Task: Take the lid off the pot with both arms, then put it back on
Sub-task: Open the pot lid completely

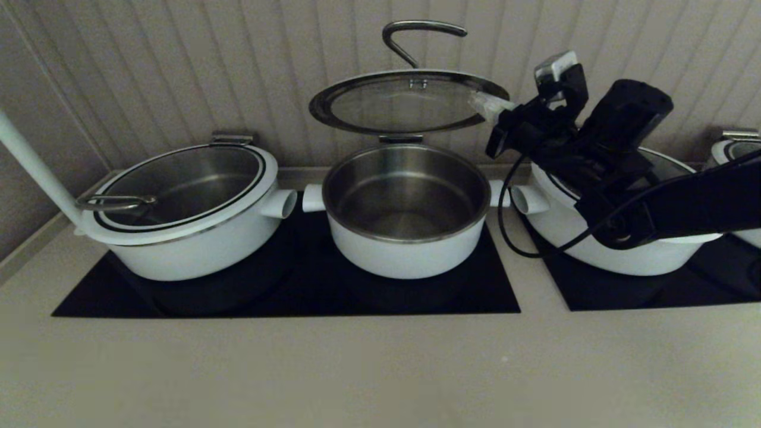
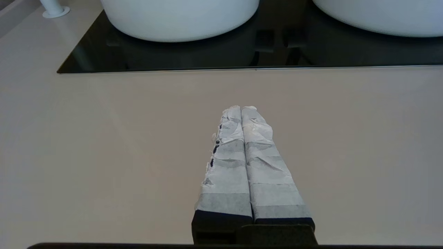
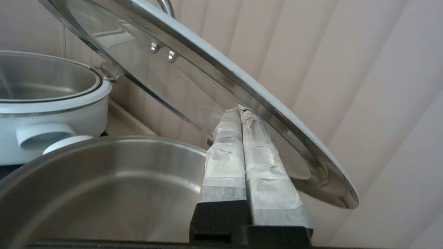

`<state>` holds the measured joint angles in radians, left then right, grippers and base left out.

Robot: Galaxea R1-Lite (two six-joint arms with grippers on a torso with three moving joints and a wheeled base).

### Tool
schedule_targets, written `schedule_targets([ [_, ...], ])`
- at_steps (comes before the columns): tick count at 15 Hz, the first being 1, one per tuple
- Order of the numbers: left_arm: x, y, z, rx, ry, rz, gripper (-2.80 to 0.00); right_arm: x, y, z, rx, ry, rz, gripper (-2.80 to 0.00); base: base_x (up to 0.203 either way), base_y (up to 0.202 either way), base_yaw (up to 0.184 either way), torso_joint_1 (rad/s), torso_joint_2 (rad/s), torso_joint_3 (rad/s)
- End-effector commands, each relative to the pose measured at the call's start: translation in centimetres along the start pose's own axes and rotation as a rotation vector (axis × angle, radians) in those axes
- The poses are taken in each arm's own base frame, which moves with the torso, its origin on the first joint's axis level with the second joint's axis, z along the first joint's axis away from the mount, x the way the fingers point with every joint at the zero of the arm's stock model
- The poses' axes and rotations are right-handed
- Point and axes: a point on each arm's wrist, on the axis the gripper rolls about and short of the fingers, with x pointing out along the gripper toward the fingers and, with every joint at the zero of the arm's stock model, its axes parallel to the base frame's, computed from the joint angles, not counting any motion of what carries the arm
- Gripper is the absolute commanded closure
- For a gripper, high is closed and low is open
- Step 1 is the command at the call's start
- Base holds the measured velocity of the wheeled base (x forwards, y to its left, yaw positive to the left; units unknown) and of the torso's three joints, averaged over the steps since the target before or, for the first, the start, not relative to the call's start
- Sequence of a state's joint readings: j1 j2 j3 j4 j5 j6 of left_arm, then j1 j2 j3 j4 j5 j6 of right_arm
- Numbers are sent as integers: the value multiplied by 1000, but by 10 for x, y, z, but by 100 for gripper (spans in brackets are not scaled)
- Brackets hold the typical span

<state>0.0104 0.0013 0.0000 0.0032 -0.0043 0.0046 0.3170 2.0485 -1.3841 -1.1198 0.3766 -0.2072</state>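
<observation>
The pot (image 1: 407, 238) stands open on the right half of the left black cooktop, with its steel inside bare. The lid (image 1: 404, 104) is raised above it and tilted up at the back by the hinge clip, its steel bar handle (image 1: 416, 35) on top. My right gripper (image 1: 487, 106) is shut, and its wrapped tips rest against the underside of the lid's right rim. The right wrist view shows those tips (image 3: 240, 110) under the lid (image 3: 193, 62), above the pot (image 3: 104, 180). My left gripper (image 2: 241, 108) is shut and empty over the counter in front of the cooktop. It is out of the head view.
A like white pot with its lid on (image 1: 178, 202) stands to the left, another (image 1: 624, 255) to the right under my right arm. A white pole (image 1: 30, 160) rises at the far left. The ribbed wall is close behind. The beige counter (image 1: 357, 368) lies in front.
</observation>
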Motion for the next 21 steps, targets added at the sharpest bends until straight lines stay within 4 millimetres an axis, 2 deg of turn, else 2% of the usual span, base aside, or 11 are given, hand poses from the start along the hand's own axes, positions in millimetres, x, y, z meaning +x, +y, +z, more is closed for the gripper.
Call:
schedule_targets([
  [1,0,0,0,0,-1,0,0,3,-2,4,-13,-22,-2,0,0,0,0,0,0,0],
  [10,0,0,0,0,-1,0,0,12,-20,15,-49,-44,-28,0,0,0,0,0,0,0],
  [21,0,0,0,0,-1,0,0,17,-46,3,-90,-40,-66,0,0,0,0,0,0,0],
])
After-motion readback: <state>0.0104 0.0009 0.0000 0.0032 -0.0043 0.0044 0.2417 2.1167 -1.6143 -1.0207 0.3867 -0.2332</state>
